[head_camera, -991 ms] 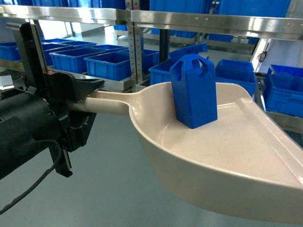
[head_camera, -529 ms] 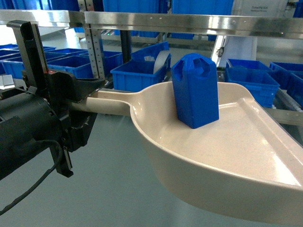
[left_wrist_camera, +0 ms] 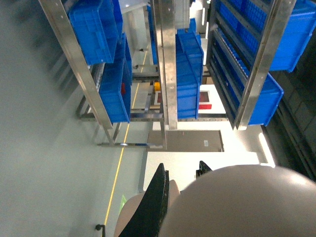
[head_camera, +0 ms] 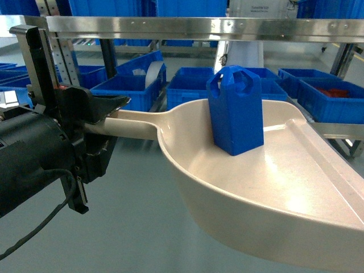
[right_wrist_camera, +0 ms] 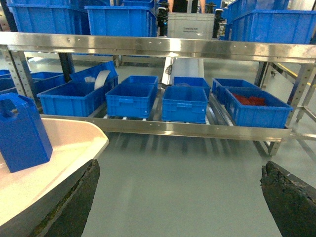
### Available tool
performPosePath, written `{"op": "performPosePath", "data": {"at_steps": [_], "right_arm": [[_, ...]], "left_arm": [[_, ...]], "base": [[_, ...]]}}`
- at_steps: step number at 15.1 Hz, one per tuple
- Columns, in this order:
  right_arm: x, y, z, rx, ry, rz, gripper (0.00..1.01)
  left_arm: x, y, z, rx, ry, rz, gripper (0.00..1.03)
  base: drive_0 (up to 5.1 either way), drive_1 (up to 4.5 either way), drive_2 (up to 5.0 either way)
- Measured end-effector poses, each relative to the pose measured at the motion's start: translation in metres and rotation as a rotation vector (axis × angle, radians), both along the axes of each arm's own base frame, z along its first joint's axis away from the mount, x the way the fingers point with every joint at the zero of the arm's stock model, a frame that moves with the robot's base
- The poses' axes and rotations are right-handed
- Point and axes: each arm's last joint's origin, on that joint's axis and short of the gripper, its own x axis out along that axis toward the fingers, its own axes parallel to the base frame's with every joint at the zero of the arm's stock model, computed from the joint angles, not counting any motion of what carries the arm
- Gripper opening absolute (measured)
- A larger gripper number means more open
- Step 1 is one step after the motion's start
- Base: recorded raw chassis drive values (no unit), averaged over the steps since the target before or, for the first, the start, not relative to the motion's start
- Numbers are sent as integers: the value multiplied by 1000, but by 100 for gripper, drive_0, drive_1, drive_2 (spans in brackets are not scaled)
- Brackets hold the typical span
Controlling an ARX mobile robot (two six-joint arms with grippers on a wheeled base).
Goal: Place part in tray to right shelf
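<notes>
Left gripper [head_camera: 105,116] is clamped on the tray [head_camera: 296,187] by its long stiff handle; the right gripper's [right_wrist_camera: 180,197] jaws stand apart, empty. Unsecured and probably light, the part [head_camera: 235,111] stands upright near the tray's back wall, liable to slide. Beyond, the right shelf [right_wrist_camera: 163,129] carries blue crates [right_wrist_camera: 185,102].

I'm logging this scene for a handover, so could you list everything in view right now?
Small bright-blue plastic part: one, blue, upright inside the scoop.
Cream-beige plastic dustpan-shaped tray: one, beige, held out over the floor by its handle.
Silver steel-framed shelf rack: at least one, silver, ahead across the floor.
Large blue open crates: several, blue, on the rack's levels; one holds red contents.
Grey floor: one, grey, under everything.
Left hand: black, shut on the tray's handle.
Right hand: black, open, holding nothing.
</notes>
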Motion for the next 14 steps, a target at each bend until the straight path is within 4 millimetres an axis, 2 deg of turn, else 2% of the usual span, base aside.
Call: {"op": "performPosePath", "data": {"at_steps": [14], "right_arm": [[0, 0, 0, 0, 0, -1, 98]], "left_arm": [[0, 0, 0, 0, 0, -1, 13]], "base": [[-118, -118, -118]]}}
